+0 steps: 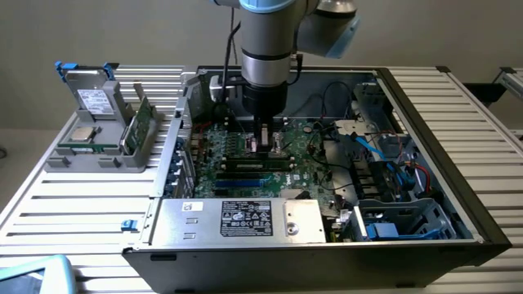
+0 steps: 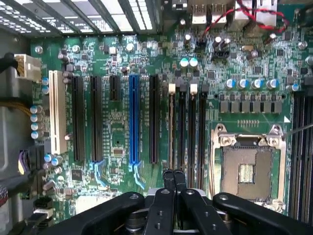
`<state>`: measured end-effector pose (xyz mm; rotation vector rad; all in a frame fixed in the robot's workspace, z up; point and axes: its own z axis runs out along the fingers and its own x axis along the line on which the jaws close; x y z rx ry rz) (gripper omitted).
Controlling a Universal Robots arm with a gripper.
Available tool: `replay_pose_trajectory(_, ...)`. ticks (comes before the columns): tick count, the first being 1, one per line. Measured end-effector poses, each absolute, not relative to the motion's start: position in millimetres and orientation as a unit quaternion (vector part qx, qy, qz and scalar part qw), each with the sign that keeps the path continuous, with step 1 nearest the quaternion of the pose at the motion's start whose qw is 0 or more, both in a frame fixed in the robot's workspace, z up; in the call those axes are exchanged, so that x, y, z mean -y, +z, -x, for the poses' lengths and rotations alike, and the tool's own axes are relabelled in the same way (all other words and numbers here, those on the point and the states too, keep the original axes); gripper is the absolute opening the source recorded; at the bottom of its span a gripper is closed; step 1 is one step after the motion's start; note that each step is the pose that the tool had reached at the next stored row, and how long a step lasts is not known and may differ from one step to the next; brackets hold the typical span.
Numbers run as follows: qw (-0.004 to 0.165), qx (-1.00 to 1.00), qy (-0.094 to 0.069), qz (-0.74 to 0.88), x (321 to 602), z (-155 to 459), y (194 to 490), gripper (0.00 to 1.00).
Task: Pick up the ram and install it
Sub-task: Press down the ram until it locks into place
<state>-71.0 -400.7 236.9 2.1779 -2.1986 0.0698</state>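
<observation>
**Clenched gripper low over the memory slots, ram waiting in the rack**

Exterior view: The arm is reaching straight down into the open computer case [image 1: 425, 116], and the gripper [image 1: 266, 146] is hanging just above the motherboard [image 1: 245, 184], near the middle of the board. A thin green stick, which I judge to be the ram [image 1: 141, 125], is standing on its edge in the grey rack [image 1: 90, 162]. The rack is sitting near the table's [image 1: 82, 202] far edge at the exterior view's left, well apart from the gripper; upright like this, the stick is offering its long sides for a pinch. The case walls are closing the gripper in, so the open room is lying upward.

Wrist view: The gripper [image 2: 174, 172] is showing its fingers [image 2: 168, 176] pressed together with nothing between them, close over the narrow memory slots [image 2: 187, 127], beside the empty processor socket [image 2: 247, 171]. Whether the tips are touching a slot, I cannot tell.
</observation>
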Motion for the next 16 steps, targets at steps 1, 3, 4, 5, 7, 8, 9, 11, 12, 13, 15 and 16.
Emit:
replay_pose_trajectory(1, 0.022, 0.710, 0.023, -0.703, 400.7, 74.4, 236.4, 0.11)
replay_pose_trajectory(3, 0.021, 0.710, 0.025, -0.703, 400.6, 80.4, 234.7, 0.11)
replay_pose_trajectory(4, 0.021, 0.710, 0.025, -0.703, 400.6, 81.9, 233.5, 0.11)
replay_pose_trajectory(5, 0.021, 0.710, 0.025, -0.703, 400.7, 83.7, 232.4, 0.11)
replay_pose_trajectory(7, 0.020, 0.710, 0.026, -0.703, 400.8, 87.9, 230.6, 0.11)
replay_pose_trajectory(8, 0.020, 0.710, 0.027, -0.703, 400.7, 89.9, 230.2, 0.11)
replay_pose_trajectory(9, 0.019, 0.710, 0.028, -0.703, 400.7, 90.4, 229.5, 0.11)
replay_pose_trajectory(11, 0.019, 0.710, 0.029, -0.703, 400.8, 90.4, 228.3, 0.11)
replay_pose_trajectory(12, 0.018, 0.710, 0.029, -0.703, 400.8, 90.5, 227.6, 0.11)
replay_pose_trajectory(13, 0.018, 0.710, 0.030, -0.703, 400.8, 90.5, 227.1, 0.11)
replay_pose_trajectory(15, 0.018, 0.710, 0.031, -0.703, 400.7, 90.4, 226.1, 0.11)
replay_pose_trajectory(16, 0.018, 0.710, 0.031, -0.703, 400.7, 90.4, 226.1, 0.11)
